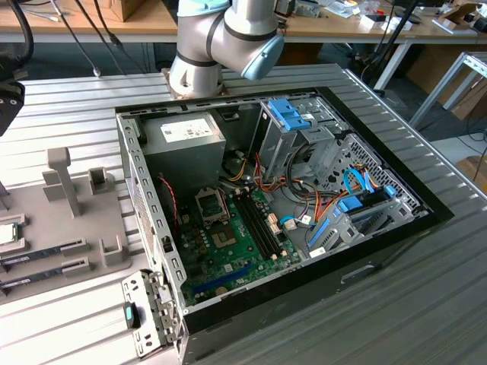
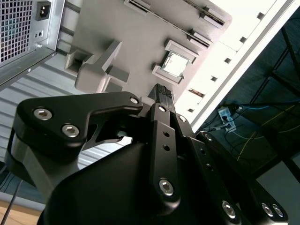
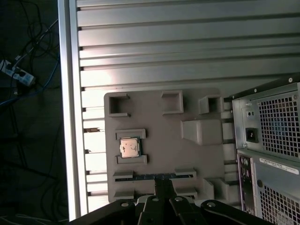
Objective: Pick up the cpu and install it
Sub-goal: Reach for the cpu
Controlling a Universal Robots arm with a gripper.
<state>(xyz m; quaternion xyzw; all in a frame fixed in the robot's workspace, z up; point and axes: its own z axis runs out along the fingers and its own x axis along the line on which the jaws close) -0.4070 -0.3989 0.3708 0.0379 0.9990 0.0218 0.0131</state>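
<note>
Around my work area I have 1 open computer case (image 1: 281,228) lying on the slotted aluminium table (image 1: 426,304), with its green motherboard (image 1: 228,236), 1 grey power supply (image 1: 186,137) and a tangle of coloured cables (image 1: 304,194) inside. At the exterior view's left of the case sits 1 grey fixture tray (image 1: 80,224), carrying several raised blocks and 1 tall upright post (image 1: 62,179). The case wall stands between that tray and the motherboard. The arm (image 1: 221,38) rises from the far edge of the table.

The cpu (image 3: 129,147) lies flat in its own square bracket on the tray, silvery top up; in the exterior view it sits at the tray's far left edge (image 1: 6,233). In both wrist views the gripper (image 2: 161,90) hangs above the tray, near the cpu but apart from it. Its 2 black fingers are pressed together with nothing between them. Close by the fingertips in the first wrist view I make out 1 long narrow memory stick (image 3: 150,177) in its slot, lying between the gripper and the cpu.

I count 1 cpu, 1 tray, 1 case, 1 gripper.
</note>
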